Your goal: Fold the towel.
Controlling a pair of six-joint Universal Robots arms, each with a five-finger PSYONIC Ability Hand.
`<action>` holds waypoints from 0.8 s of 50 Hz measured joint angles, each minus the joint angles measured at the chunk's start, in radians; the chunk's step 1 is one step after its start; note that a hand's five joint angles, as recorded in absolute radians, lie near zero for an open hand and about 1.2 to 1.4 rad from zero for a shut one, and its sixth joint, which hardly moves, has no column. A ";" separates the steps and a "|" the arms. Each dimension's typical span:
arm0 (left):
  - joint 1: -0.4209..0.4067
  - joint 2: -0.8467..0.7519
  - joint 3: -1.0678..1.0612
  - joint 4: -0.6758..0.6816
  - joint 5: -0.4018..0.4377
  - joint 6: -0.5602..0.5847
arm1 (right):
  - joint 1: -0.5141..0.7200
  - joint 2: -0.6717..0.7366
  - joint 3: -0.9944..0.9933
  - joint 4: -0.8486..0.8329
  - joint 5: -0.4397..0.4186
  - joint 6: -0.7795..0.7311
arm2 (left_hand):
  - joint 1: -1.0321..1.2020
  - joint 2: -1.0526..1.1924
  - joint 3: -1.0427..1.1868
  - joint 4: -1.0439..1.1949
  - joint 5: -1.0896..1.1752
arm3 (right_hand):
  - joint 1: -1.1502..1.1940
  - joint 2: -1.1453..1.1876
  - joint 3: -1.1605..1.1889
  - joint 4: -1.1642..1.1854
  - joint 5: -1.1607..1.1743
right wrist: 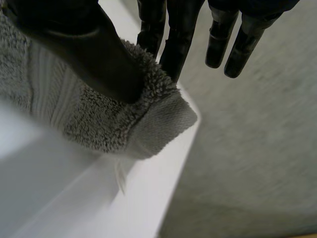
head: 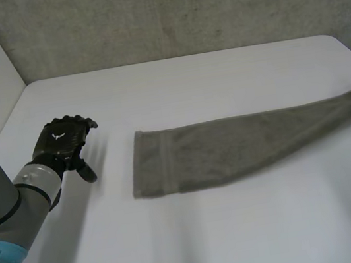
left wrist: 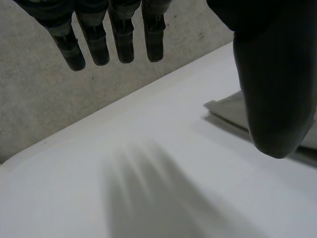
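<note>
Right hand (right wrist: 84,49): towel (head: 232,149) end pinched under thumb, raised | left hand (head: 63,141): fingers relaxed, nothing held, near towel's free end | long axis laid hand-to-hand.

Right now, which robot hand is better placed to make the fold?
Right. The right robot hand pinches one end of the towel at the table edge; the left robot hand hangs open beside the other end, holding nothing.
</note>
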 measured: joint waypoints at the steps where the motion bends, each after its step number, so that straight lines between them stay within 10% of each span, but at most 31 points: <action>1: 0.000 0.001 0.000 0.000 0.000 0.000 | 0.008 -0.007 -0.013 0.005 0.000 0.003 | 0.000 0.000 0.000 0.000 0.000 | 0.000 0.000 0.000 0.000 0.000; 13: -0.001 0.013 -0.009 0.003 0.000 0.000 | 0.455 -0.052 -0.173 0.045 0.032 0.057 | 0.000 -0.004 0.000 0.000 -0.002 | 0.005 0.000 0.000 0.000 0.001; 23: 0.000 0.016 -0.013 0.015 0.000 0.000 | 0.916 0.200 -0.298 0.024 0.127 0.035 | 0.000 -0.004 0.000 0.000 -0.002 | 0.005 0.000 0.000 0.000 0.001; 33: 0.000 0.016 -0.014 0.016 0.000 0.000 | 1.064 0.434 -0.397 0.017 0.186 -0.046 | 0.000 -0.005 0.000 0.000 -0.002 | 0.005 0.000 0.000 0.000 0.001; 40: -0.004 0.014 -0.014 0.015 0.000 0.000 | 1.067 0.452 -0.429 0.019 0.232 -0.043 | 0.000 -0.007 0.000 0.000 -0.003 | -0.559 -0.534 0.000 0.000 -0.586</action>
